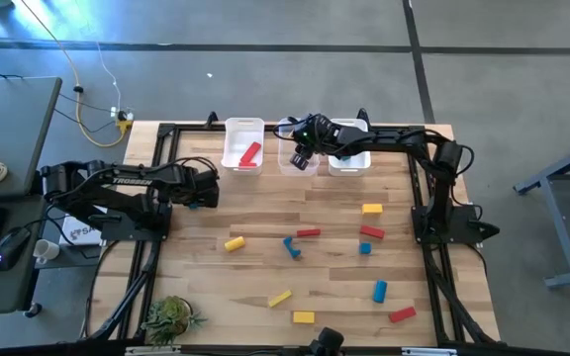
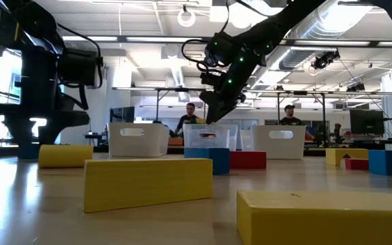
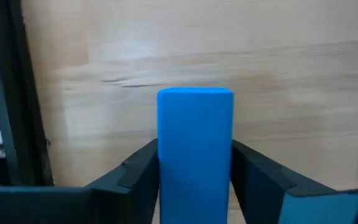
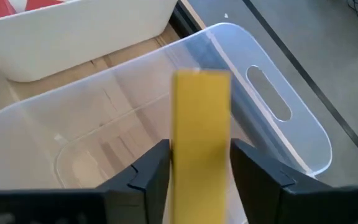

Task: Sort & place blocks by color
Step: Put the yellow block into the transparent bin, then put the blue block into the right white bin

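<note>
My right gripper point(image 1: 303, 159) hangs over the middle clear bin point(image 4: 261, 51) at the table's far edge, opening to let go of a yellow bar point(image 4: 201, 118). My left gripper point(image 1: 202, 195) is near the table's left side, down at the table top point(image 2: 80, 68), shut on a blue bar point(image 3: 194, 130). A red block point(image 1: 250, 153) lies in the left bin point(image 1: 230, 146). Several red, yellow and blue blocks lie flat on the wood, among them a yellow one point(image 1: 234, 242), a blue one point(image 1: 291, 246) and a red one point(image 1: 308, 233). My left gripper pinches the blue bar between its two fingers point(image 3: 135, 177) on its long side faces, at the near end point(image 3: 194, 186). The fingers lie along the bar, which sticks out past them over bare wood. My right gripper is releasing the yellow bar from between its two fingers point(image 4: 145, 171), on the side faces of its near end point(image 4: 201, 186), coming from above. The bar sticks out beyond the fingertips, lifted clear over the bin's open inside.
A third bin point(image 1: 350, 161) stands right of the middle one. More blocks lie toward the near right: yellow point(image 1: 371, 209), red point(image 1: 371, 232), blue point(image 1: 379, 290), red point(image 1: 401, 314), yellow point(image 1: 303, 317). A small plant point(image 1: 171, 316) sits at the near left corner. People stand beyond the table point(image 2: 190, 116).
</note>
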`<state>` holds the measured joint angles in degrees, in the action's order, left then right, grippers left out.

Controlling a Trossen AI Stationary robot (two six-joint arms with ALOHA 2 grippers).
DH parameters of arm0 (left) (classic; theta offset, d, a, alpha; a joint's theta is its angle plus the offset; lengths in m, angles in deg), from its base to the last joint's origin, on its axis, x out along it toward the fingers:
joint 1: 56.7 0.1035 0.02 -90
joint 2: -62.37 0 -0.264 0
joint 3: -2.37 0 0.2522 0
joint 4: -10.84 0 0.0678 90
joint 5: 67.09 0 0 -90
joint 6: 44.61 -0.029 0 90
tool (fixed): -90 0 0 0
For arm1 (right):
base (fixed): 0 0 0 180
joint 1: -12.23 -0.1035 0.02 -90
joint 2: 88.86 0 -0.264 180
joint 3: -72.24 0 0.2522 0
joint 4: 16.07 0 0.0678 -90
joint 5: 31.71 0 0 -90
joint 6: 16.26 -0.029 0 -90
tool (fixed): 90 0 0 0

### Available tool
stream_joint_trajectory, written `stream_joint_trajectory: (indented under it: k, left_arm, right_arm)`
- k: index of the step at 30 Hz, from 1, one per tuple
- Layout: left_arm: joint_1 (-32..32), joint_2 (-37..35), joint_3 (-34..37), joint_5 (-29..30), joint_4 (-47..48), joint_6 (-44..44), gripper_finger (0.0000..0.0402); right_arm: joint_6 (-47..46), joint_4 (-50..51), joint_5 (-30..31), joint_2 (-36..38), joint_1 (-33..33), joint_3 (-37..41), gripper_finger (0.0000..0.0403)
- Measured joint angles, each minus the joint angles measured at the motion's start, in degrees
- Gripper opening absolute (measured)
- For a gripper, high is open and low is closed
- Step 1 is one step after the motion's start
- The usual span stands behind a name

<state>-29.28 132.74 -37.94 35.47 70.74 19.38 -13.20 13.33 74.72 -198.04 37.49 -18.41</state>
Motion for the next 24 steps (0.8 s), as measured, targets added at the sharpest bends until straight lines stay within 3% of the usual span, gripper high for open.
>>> stream_joint_trajectory:
  k: [6, 17, 24]
  left_arm:
    - [0.0, 0.0, 0.0, 0.8, -0.5, -4.5, 0.0107]
    - [-0.9, -5.2, 0.3, -0.2, -3.7, -9.9, 0.0105]
    - [-3.0, -11.1, 0.2, -4.4, -13.1, -13.6, 0.0104]
  right_arm:
    - [-0.3, 0.0, 0.5, 0.0, -0.4, 0.0, 0.0194]
    - [-1.8, 2.2, -0.5, 3.4, -5.6, 0.0, 0.0204]
    - [-1.8, 4.8, -2.0, 7.7, -11.1, 0.0, 0.0204]
